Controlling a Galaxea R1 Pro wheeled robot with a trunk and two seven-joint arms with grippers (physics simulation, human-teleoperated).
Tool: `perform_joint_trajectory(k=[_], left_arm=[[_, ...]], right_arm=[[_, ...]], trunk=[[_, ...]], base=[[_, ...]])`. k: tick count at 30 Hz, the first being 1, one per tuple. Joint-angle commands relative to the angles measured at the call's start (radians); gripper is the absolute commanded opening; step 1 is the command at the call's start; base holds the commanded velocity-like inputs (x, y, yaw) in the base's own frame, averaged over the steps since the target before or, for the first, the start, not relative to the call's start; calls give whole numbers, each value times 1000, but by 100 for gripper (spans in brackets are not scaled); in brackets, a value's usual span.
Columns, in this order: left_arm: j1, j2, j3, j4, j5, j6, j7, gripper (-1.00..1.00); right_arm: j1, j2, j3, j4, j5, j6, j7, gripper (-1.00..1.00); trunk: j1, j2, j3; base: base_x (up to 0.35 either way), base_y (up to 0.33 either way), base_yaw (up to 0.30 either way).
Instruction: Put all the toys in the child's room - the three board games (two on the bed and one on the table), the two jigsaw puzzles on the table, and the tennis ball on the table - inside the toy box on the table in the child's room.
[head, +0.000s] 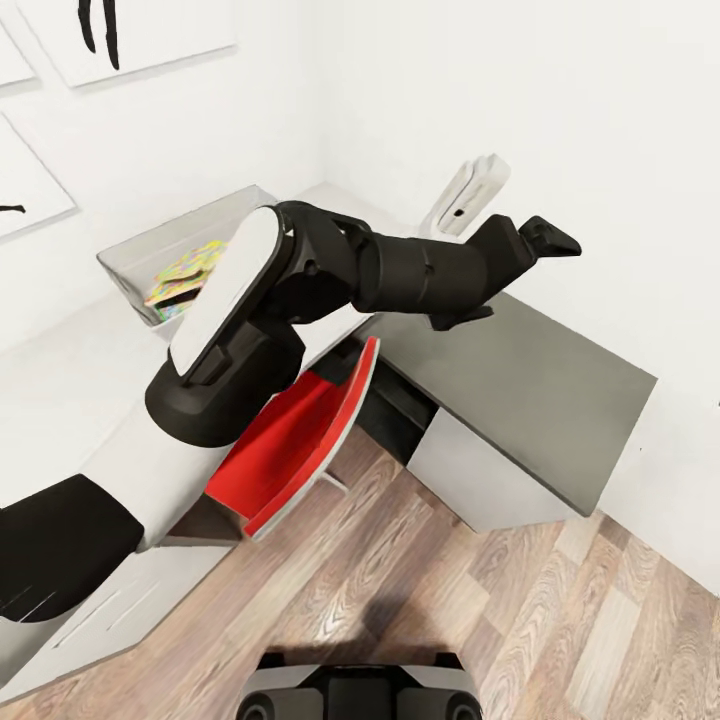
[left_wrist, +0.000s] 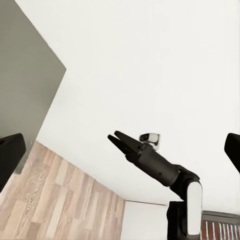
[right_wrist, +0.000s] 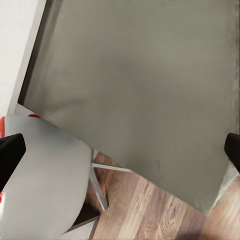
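Arm stretched over the counter, hands empty.
Right gripper hovered above the dark counter, jaws parted, holding nothing; left gripper likewise open; toy box held a jigsaw puzzle.

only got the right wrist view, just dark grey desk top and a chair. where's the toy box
observer: The toy box sits on the pale part of the table, against the wall, left of that dark grey section in the head view.
operator: anything in it
observer: Yes, a multicoloured jigsaw puzzle lies inside; an arm hides the rest of the box.
operator: left hand got anything
observer: No. The left hand is open and empty.
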Motion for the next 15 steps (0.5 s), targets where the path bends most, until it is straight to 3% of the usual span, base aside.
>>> perform_joint_trajectory(k=[1,6,9,15], left_arm=[[0,-1,-4,0,4,-2,-2,100],[0,-6,-28,0,3,-15,-19,100],[6,-9,-69,0,3,-40,-27,100],[23,-9,-119,0,3,-75,-34,100]], right_arm=[[20,0,-18,0,-7,4,8,100],[71,5,-66,0,-6,4,39,100],[102,9,-96,0,-6,4,55,100],[123,21,-109,0,-4,4,64,100]], trunk=[[1,-2,0],[1,-2,7],[1,-2,10],[1,-2,18]], base=[[0,0,-198],[-10,0,-198],[-89,0,-198],[-204,0,-197]])
